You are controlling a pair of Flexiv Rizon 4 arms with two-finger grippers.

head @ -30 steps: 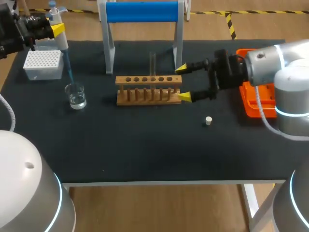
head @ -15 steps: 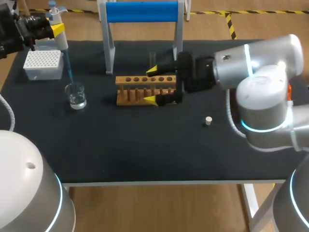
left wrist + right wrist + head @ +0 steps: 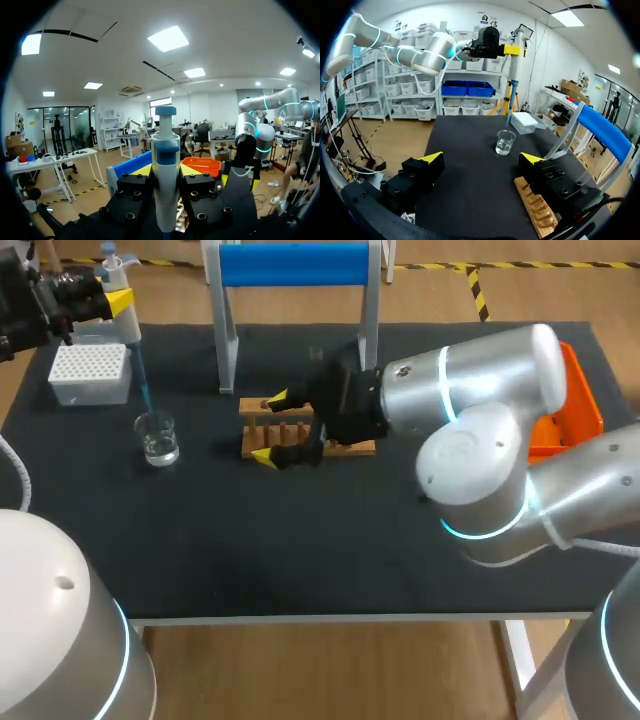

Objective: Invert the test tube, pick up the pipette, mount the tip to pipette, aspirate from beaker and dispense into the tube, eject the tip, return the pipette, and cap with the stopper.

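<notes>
Over the black table point(image 3: 300, 560), my right arm point(image 3: 470, 390) comes in from the right and extends past the middle. The right gripper point(image 3: 270, 428) hangs over the left end of the wooden rack point(image 3: 352, 447), its fingers spread wide with nothing between them. Seen from the right wrist, the rack lies under one finger. Left of the rack stands the glass beaker point(image 3: 157, 437), with a little clear liquid in it. Behind the beaker sits the white tip box point(image 3: 90, 372). Above the box, the left gripper point(image 3: 115, 300) is clamped on the pipette point(image 3: 128, 328), which is upright, its blue tip ending just over the beaker. An orange tray point(image 3: 580, 400) rests at the table's right edge, and a blue-topped stand point(image 3: 295, 265) is at the back.
</notes>
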